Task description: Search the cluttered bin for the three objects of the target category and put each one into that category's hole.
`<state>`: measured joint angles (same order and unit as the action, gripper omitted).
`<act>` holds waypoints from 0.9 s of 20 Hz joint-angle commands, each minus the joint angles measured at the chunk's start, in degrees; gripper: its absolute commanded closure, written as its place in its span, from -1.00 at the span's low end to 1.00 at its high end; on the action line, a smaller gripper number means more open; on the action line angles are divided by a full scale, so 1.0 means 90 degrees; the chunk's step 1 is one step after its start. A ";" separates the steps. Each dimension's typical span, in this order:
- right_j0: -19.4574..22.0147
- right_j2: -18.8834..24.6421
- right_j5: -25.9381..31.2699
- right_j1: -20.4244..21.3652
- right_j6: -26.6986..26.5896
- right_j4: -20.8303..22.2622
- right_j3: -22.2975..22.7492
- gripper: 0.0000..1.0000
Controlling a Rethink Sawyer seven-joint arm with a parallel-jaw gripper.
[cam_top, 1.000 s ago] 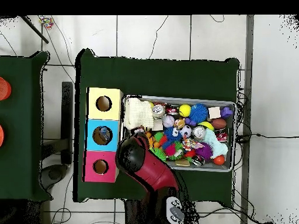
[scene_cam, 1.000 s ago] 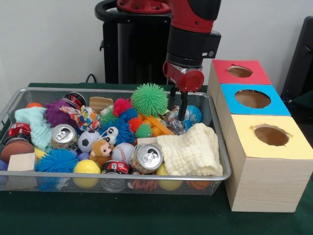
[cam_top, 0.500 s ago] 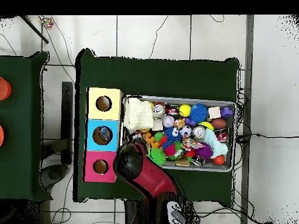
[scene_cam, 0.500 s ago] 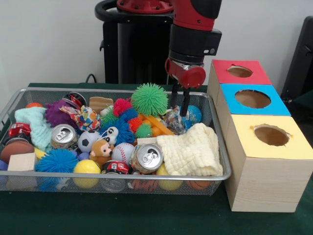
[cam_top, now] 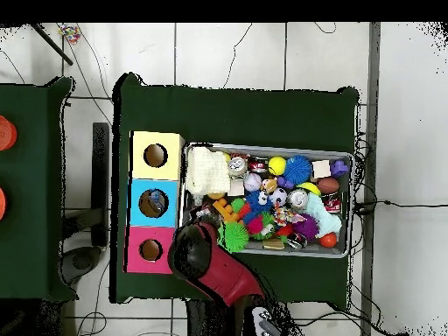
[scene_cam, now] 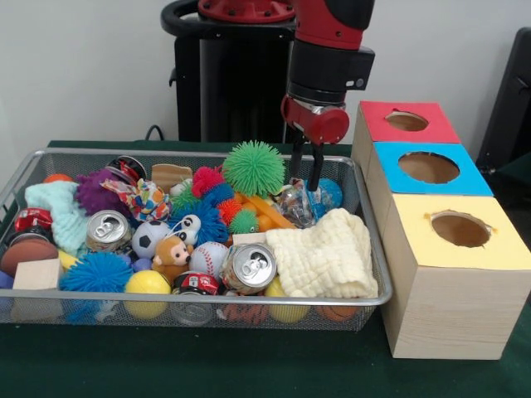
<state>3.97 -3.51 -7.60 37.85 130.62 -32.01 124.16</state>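
A wire mesh bin [scene_cam: 377, 257] is packed with toys, balls and cans. My gripper [scene_cam: 304, 184] hangs open over the bin's back right corner, nothing between its fingers [scene_cam: 316, 170]. Its tips stand just above a crinkly clear-wrapped item [scene_cam: 294, 204] and a blue ball [scene_cam: 328, 192]. A green spiky ball [scene_cam: 253, 167] lies to its left. Right of the bin stand three boxes with round holes: red [scene_cam: 406, 121], blue [scene_cam: 429, 167], yellow [scene_cam: 460, 230]. In the overhead view the arm [cam_top: 199, 254] covers the gripper, beside the red box [cam_top: 150, 250] and the bin [cam_top: 262, 147].
Silver cans [scene_cam: 249, 265] [scene_cam: 108, 229], a red can [scene_cam: 33, 220], a cream cloth [scene_cam: 325, 253], a toy monkey [scene_cam: 172, 254], a baseball [scene_cam: 208, 257], a soccer ball [scene_cam: 149, 236] and a wooden block [scene_cam: 36, 275] fill the bin. Dark green cloth [scene_cam: 249, 365] covers the table.
The gripper has stayed at about the same height and shifted slightly toward the boxes, with nothing in it. The bin's contents look unmoved.
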 commanded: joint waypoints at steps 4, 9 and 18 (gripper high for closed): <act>0.0366 0.0801 -0.0728 0.0042 0.2000 0.0350 0.0572 -1.00; 0.0526 0.0896 -0.0992 -0.0093 0.2108 0.0556 0.0652 -1.00; 0.0656 0.0885 -0.1073 -0.0212 0.2155 0.0512 0.0624 -1.00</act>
<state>8.37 -0.29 -13.58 37.43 133.35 -26.86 130.73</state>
